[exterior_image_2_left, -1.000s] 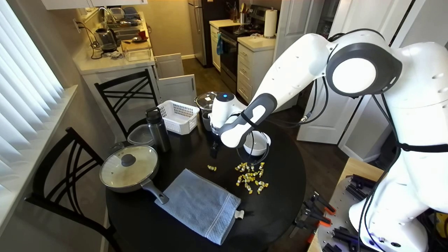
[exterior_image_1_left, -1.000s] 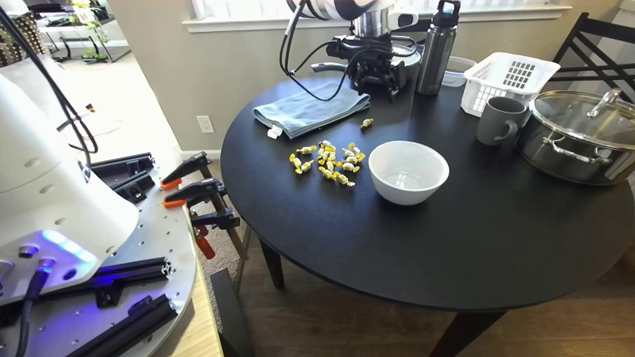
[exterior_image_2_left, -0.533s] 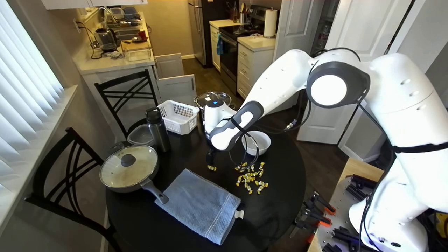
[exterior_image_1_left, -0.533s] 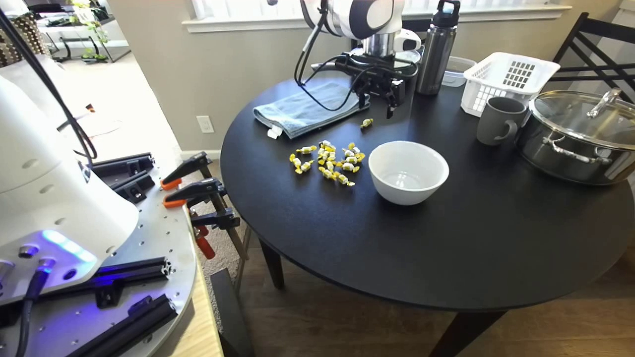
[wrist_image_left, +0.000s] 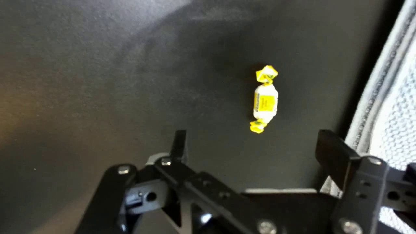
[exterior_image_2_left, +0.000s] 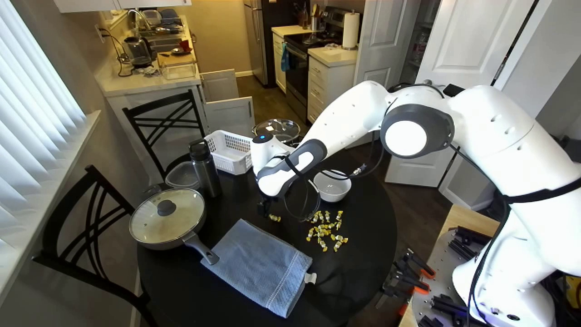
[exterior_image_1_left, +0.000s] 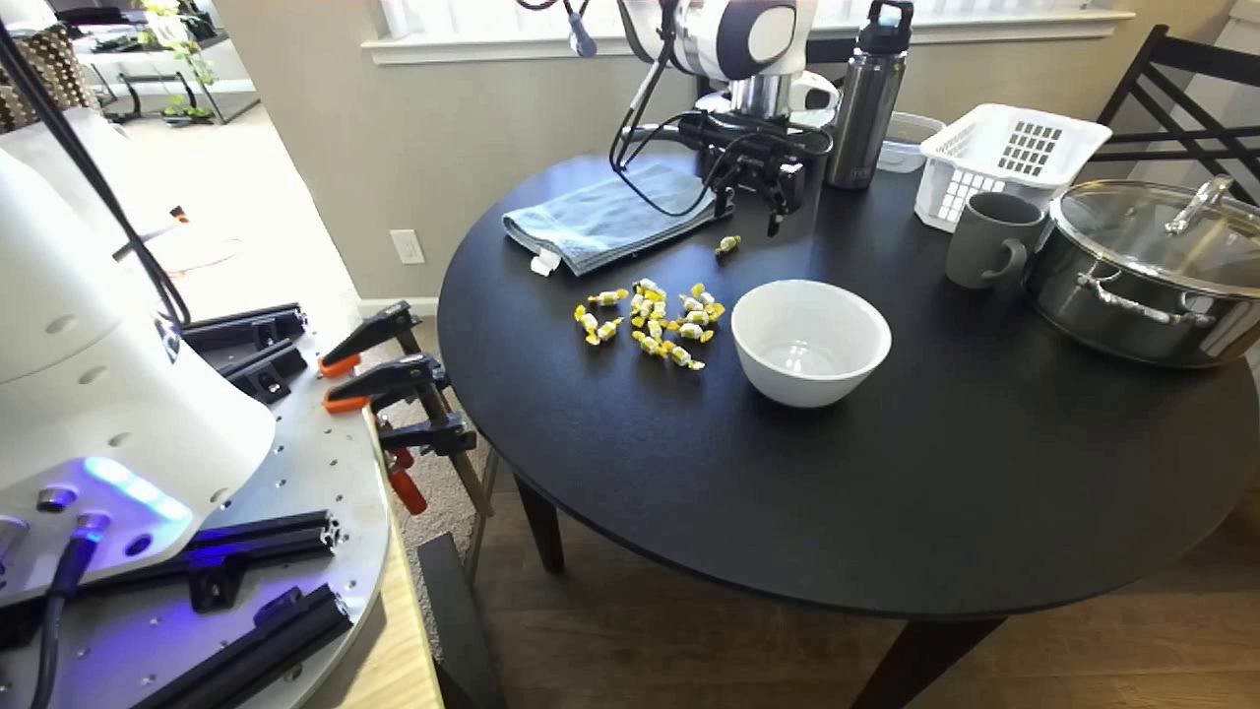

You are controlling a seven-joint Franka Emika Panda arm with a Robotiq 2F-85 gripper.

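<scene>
Gripper (wrist_image_left: 252, 138) hangs over the dark table (exterior_image_1_left: 984, 453), its jaws spread wide apart. Seen from the wrist, one wrapped candy (wrist_image_left: 266, 102), yellow and white, lies a touch past 12 o'clock from the middle of that gap, beyond the jaws and apart from them, its length running roughly 12 to 6; a blue towel (wrist_image_left: 395, 130) shows at 3 o'clock. With that candy as the center of the dial in an exterior view, the towel sits near it between 9 and 10, a loose cluster of matching sweets (exterior_image_1_left: 652, 311) spreads at 7 to 8, and a white bowl (exterior_image_1_left: 809, 345) stands at 5. Farther off come a steel bottle (exterior_image_1_left: 864, 118) between 1 and 2, a clear tub (exterior_image_1_left: 901, 153) at 2, a white basket (exterior_image_1_left: 1034, 146) between 2 and 3, and a gray mug (exterior_image_1_left: 987, 246) just beside a lidded pot (exterior_image_1_left: 1142, 271), both at 3. Also in an exterior view, a lidded frying pan (exterior_image_2_left: 165, 225) rests at 9 o'clock from the candy, its handle ending at the towel's edge, and the white arm (exterior_image_2_left: 349, 118) extends from 2 o'clock.
</scene>
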